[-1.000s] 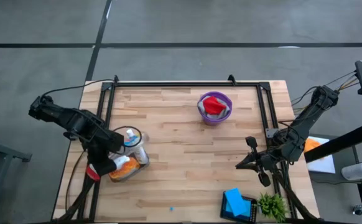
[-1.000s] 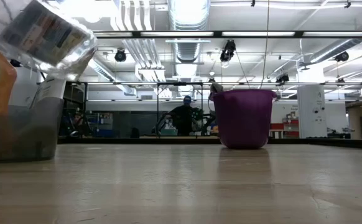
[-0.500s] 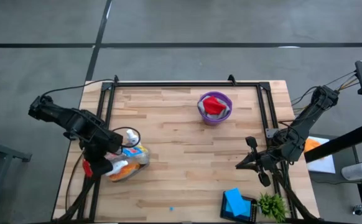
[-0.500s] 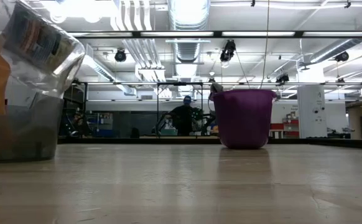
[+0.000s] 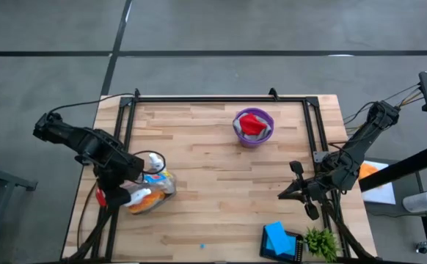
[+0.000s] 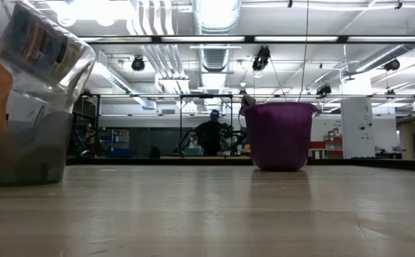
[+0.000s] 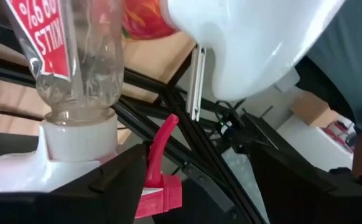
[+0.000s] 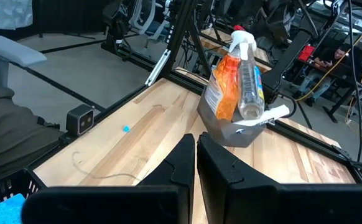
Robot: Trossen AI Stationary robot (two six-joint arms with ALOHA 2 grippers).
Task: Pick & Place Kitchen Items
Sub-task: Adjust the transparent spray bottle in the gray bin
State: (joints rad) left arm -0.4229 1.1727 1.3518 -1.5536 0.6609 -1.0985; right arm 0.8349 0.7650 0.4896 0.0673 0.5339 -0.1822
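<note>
Three spray bottles (image 5: pixel 149 192) leaning in a tub (image 8: pixel 234 132) at table's (image 5: pixel 213 169) left edge, bowl (image 5: pixel 253 127) holding cloth (image 5: pixel 253 122) far centre, sponge (image 5: pixel 276 236) on basket (image 5: pixel 293 248) near right, plant (image 5: pixel 320 242) beside it.

A butcher-block bench (image 5: pixel 221 198) with a black metal frame (image 5: pixel 221 97) stands on a grey concrete floor (image 5: pixel 272 29) crossed by dark seams. Beyond it, fluorescent ceiling lights (image 6: pixel 214 40) and silver ductwork (image 6: pixel 217 18) run overhead, while a person (image 6: pixel 210 134) in dark clothing stands far off among the workshop's equipment.
</note>
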